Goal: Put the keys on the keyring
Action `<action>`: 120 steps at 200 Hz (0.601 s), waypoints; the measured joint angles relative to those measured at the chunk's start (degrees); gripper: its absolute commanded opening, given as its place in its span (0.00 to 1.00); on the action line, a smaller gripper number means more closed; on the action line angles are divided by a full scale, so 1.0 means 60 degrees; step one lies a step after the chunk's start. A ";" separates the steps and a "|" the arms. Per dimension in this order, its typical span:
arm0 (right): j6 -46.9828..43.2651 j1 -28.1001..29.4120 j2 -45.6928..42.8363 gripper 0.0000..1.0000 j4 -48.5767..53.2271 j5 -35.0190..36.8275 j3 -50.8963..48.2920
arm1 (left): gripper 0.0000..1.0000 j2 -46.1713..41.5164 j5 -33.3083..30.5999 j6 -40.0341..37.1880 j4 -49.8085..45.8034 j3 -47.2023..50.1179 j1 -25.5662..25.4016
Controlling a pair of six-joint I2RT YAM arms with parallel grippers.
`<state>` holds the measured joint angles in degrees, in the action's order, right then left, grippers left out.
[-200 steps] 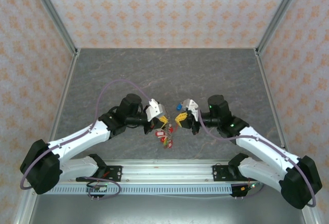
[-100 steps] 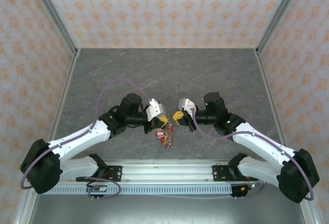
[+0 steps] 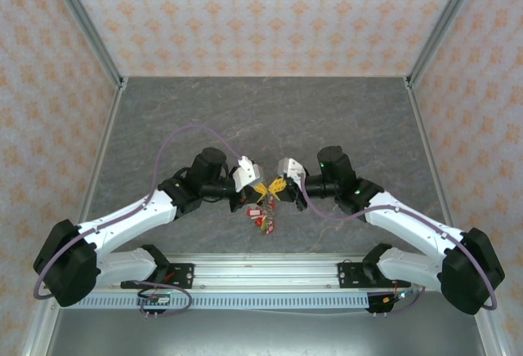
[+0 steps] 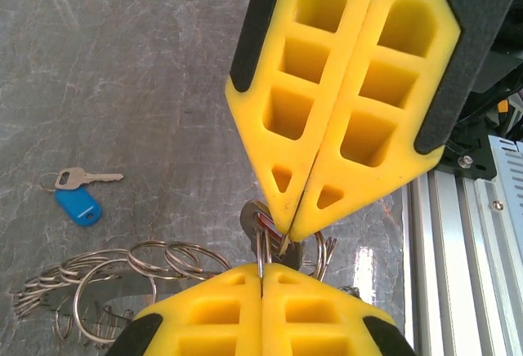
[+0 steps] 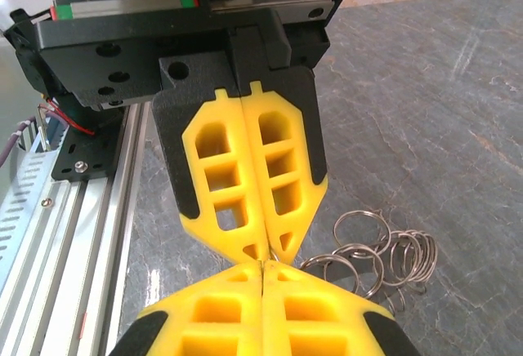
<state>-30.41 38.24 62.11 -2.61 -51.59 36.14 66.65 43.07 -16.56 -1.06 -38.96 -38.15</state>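
The keyring (image 4: 122, 282) showed in your left wrist view as a fan of thin grey wire loops lying low by the grey table (image 4: 122, 62). Its near end ran up into the spot where the two claws met. Seen from above, that meeting point sat near the front middle of the table, with a clump of red-tagged keys (image 3: 262, 214) just on its near side.

Your left gripper (image 4: 261, 268) had its yellow pads pressed flat together. A thin grey wire of the ring ran into their seam, so I judged it was pinching the keyring. Your right gripper (image 4: 290, 233) was squeezed tight as well, tip to tip against the left one, with a small round metal key head at its point. Whether it truly nipped that key I could not tell.

The step in hand looked like threading a key onto the ring. To do it well, you needed to hold the left claw steady as the anchor and let the right do the fine work. That meant keeping the key's hole square to the wire end and sliding along the wire rather than pushing across it, since wire that thin would likely spring away or twist. You also had to avoid jamming the two sets of pads against each other.

One blue-tagged key (image 4: 75, 197) lay alone on the table, near the loops but not touching them, and not yet on the ring.
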 measured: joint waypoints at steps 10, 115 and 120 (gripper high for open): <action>0.0084 -0.0004 0.0000 0.00 -0.0095 -0.0004 0.0000 | 0.00 0.0000 0.0000 0.0000 0.0000 -0.0011 0.0000; 0.0423 0.0168 0.0178 0.00 -0.0645 0.0557 -0.0004 | 0.00 0.0000 -0.0080 0.0025 0.0000 -0.0062 0.0000; 0.0426 0.0171 0.0178 0.00 -0.0648 0.0627 -0.0004 | 0.00 0.0000 -0.0091 0.0025 0.0000 -0.0062 0.0000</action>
<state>-27.86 39.27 63.18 -6.50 -47.83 36.12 66.65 42.52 -16.40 -1.06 -39.33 -38.15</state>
